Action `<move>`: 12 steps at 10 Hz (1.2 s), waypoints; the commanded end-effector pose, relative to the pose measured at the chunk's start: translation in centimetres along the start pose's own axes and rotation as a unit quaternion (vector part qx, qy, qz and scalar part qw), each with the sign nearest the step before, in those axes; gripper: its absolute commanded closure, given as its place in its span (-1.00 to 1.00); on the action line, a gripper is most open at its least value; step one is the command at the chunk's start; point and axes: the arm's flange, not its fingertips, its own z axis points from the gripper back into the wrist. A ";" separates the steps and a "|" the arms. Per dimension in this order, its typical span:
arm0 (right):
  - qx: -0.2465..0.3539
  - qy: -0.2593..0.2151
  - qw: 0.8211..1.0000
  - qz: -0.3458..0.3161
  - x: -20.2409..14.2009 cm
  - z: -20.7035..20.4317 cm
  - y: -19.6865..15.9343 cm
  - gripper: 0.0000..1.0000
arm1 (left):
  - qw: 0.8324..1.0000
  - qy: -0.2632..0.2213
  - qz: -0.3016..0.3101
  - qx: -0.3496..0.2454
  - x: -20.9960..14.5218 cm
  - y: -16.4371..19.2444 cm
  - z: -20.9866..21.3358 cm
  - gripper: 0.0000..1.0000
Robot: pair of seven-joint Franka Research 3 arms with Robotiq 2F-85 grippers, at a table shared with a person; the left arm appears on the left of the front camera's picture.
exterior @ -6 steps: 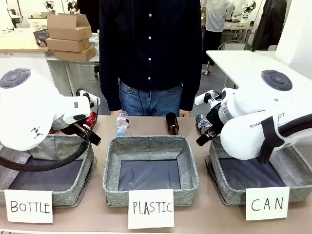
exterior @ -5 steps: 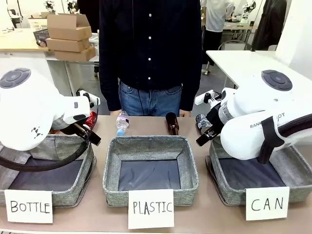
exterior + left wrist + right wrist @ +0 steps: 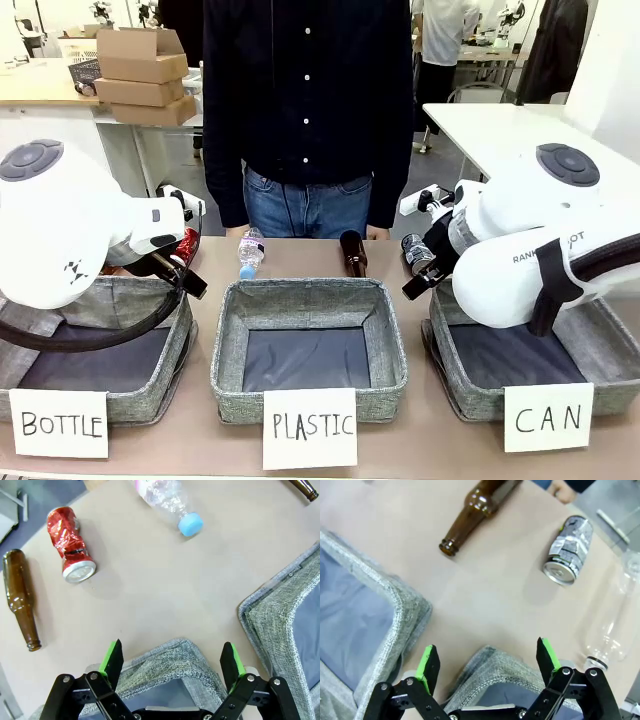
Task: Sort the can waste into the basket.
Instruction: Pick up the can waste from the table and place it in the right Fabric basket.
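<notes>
1. Jaws gape empty on both arms: left gripper (image 3: 172, 650) faces red can (image 3: 70, 545) at 10 o'clock, right gripper (image 3: 487, 650) faces silver can (image 3: 567, 550) at 1 o'clock.
2. Basket (image 3: 470, 400) lies under right gripper.
3. Risk: round cans could roll from pads, or nearby bottle (image 3: 20, 600) gets snagged.

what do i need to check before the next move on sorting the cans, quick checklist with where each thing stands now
1. left tool open, nothing between its pads: ok.
2. right tool open, nothing held: ok.
3. crushed shiny red metal can lying on its side on the table, apart from the brown glass bottle: ok.
4. dark silver-blue metal can lying on its side, apart from the clear plastic bottle: ok.
5. grey fabric basket signed "CAN" upright with its top open: ok.
</notes>
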 end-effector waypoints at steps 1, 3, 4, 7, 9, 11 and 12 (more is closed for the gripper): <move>0.000 0.000 1.000 0.000 0.0 0.0 0.0 -1.00 | 1.000 0.000 0.000 0.000 0.0 0.0 0.0 -1.00; 0.000 0.000 1.000 0.000 0.0 0.0 0.0 -1.00 | 1.000 0.000 0.000 0.000 0.0 0.0 0.0 -1.00; 0.000 0.000 1.000 0.000 0.0 0.0 0.0 -1.00 | 1.000 0.000 0.000 0.000 0.0 0.0 0.0 -1.00; 0.029 -0.038 0.995 -0.083 -3.2 15.4 -0.6 -1.00 | 0.999 -0.014 0.048 0.021 0.0 -1.4 17.1 -1.00; 0.011 -0.085 0.995 -0.045 -8.3 20.2 1.1 -1.00 | 0.991 -0.122 0.039 0.033 -4.0 -2.7 22.3 -1.00; 0.019 -0.036 0.997 -0.072 1.5 13.9 -1.7 -1.00 | 0.999 -0.026 0.031 0.015 2.1 -0.7 16.0 -1.00; 0.017 -0.067 0.995 -0.066 0.5 20.5 -1.4 -1.00 | 0.996 -0.080 0.036 0.027 1.3 -1.3 23.2 -1.00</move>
